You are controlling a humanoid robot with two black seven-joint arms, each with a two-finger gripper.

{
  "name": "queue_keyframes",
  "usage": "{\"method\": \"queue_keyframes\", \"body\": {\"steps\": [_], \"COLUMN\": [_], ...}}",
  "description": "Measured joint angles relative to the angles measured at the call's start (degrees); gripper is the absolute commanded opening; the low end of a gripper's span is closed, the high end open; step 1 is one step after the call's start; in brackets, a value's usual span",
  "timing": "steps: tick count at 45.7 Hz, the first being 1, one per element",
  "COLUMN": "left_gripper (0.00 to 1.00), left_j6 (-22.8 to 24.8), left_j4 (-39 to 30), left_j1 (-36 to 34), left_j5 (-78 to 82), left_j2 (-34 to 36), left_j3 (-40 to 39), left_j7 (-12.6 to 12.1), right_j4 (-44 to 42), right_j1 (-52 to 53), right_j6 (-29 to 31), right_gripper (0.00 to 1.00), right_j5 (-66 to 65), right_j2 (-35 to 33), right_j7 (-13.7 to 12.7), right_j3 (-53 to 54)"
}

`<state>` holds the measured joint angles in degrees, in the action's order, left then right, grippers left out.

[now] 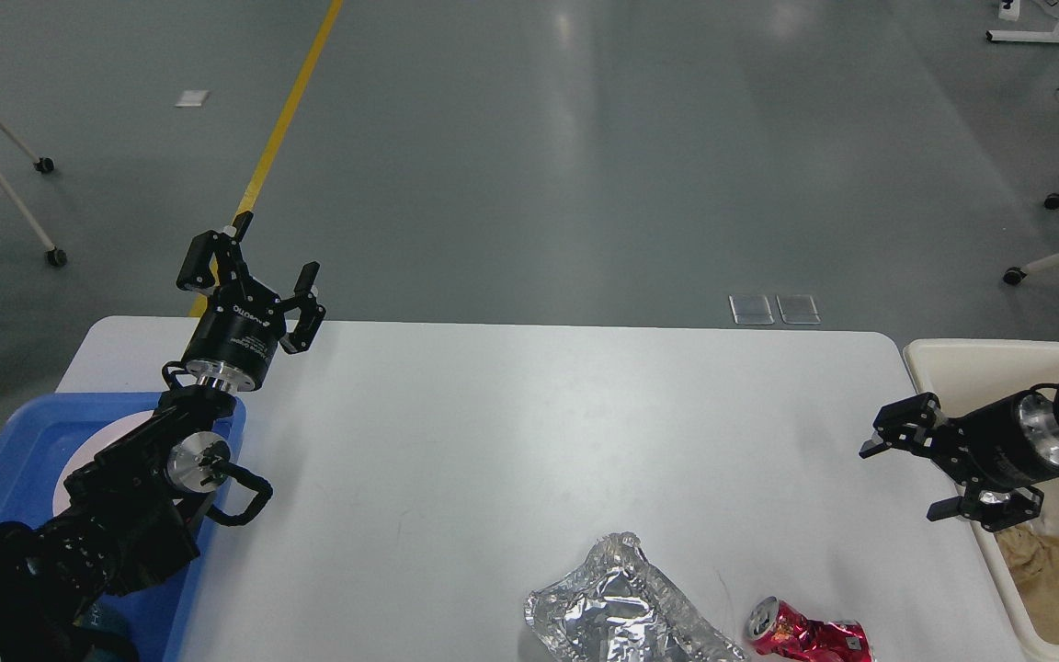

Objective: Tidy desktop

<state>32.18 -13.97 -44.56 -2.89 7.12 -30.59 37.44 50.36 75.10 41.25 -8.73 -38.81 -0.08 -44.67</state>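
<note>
On the wide white rectangular worktop point(511, 432), crumpled silver foil point(617, 607) beside crushed red can point(805, 634), left gripper point(249, 276) and right gripper point(906, 478) jaws spread wide, holding nothing.

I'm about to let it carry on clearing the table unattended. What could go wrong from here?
The crushed red can lies on its side near the front edge of the desktop; a nudge might roll it off. The crumpled foil lies right beside it, so an open right hand reaching for one might drag the other. That hand hangs by the cream bin rim and could clip it when swinging.
</note>
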Motion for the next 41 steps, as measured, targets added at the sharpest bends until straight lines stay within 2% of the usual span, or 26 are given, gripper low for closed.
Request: {"method": "queue_keyframes", "body": {"steps": [17,27,41], "left_gripper": [0.97,0.97,0.96], "left_j6": [0.0,0.0,0.0], "left_j4": [0.0,0.0,0.0], "left_j1": [0.0,0.0,0.0], "left_j5": [0.0,0.0,0.0], "left_j2": [0.0,0.0,0.0], "left_j3": [0.0,0.0,0.0], "left_j7": [0.0,0.0,0.0], "right_j4": [3.2,7.6,9.4], "right_j1": [2.1,3.5,4.6], "right_j6": [0.7,0.8,2.1], "right_gripper": [1.00,1.00,1.00], "right_j5": [-13.9,-22.9,-25.0], "right_j2": [3.3,9.4,16.6], "right_j7": [0.1,0.2,0.0], "right_j3": [-0.1,-0.5,-3.4]}}
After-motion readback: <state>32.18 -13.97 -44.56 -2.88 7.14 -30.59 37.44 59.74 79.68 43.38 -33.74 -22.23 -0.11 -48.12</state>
